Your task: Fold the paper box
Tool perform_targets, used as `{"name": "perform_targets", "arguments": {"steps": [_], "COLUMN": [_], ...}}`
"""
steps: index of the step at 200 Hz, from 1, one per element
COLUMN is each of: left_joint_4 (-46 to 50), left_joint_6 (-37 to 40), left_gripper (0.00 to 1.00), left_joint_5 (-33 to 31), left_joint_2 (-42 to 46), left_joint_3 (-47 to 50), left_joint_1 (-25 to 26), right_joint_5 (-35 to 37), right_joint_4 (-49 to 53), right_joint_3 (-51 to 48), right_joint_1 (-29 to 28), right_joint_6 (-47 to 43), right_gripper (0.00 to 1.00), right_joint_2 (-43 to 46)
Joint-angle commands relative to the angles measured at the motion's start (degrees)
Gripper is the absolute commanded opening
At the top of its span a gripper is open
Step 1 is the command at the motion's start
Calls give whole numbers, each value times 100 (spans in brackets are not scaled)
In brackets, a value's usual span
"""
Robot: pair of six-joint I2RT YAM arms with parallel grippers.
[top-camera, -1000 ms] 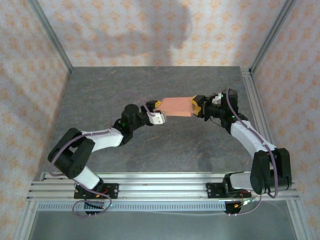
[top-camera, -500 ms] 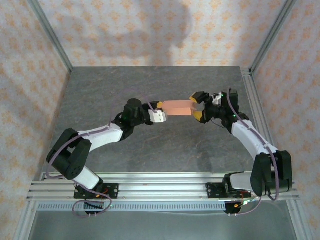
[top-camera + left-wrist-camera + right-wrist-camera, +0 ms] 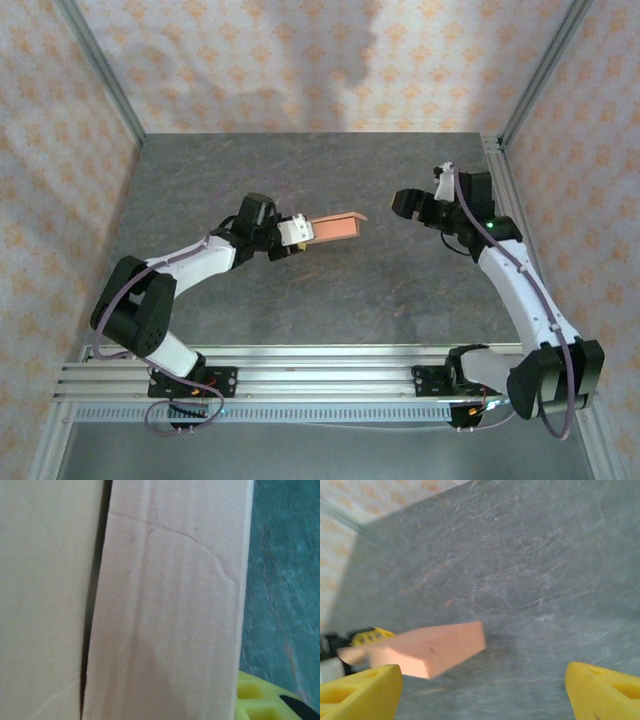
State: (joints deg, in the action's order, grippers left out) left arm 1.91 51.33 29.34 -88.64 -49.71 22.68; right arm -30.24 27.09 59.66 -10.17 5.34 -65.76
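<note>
The paper box [image 3: 332, 228] is a small salmon-orange rectangular box, held in the air over the middle of the grey table [image 3: 300, 170]. My left gripper [image 3: 298, 232] is shut on its left end. In the left wrist view the box's creased card [image 3: 170, 605] is pressed close to the camera, with one yellow finger [image 3: 260, 700] at the bottom right. My right gripper [image 3: 403, 203] hangs open to the right of the box, a clear gap away. The right wrist view has the box [image 3: 427, 650] ahead and left, beyond my open right gripper [image 3: 482, 695] and its yellow fingertips [image 3: 360, 690].
Patterned walls and metal frame posts [image 3: 530, 80] enclose the table on three sides. An aluminium rail [image 3: 320, 375] carrying both arm bases runs along the near edge. Bare grey tabletop lies under and around the box.
My right gripper has opened, let go of the box's right end and pulled back to the right. The left arm has carried the box a little to the left.
</note>
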Motion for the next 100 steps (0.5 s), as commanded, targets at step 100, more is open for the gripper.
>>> {"name": "perform_targets", "arguments": {"steps": [100], "left_joint_4": [2914], "left_joint_6": [396], "left_gripper": [34], "left_joint_5": [529], "left_joint_2": [-619], "left_joint_3": [-1270], "left_joint_1": [-259], "right_joint_5": [68], "right_joint_4": [719], "right_joint_3": [1050], "right_joint_1": [-1561], "right_joint_6": [-4790], "right_gripper": [74], "right_joint_2": [-1491]}}
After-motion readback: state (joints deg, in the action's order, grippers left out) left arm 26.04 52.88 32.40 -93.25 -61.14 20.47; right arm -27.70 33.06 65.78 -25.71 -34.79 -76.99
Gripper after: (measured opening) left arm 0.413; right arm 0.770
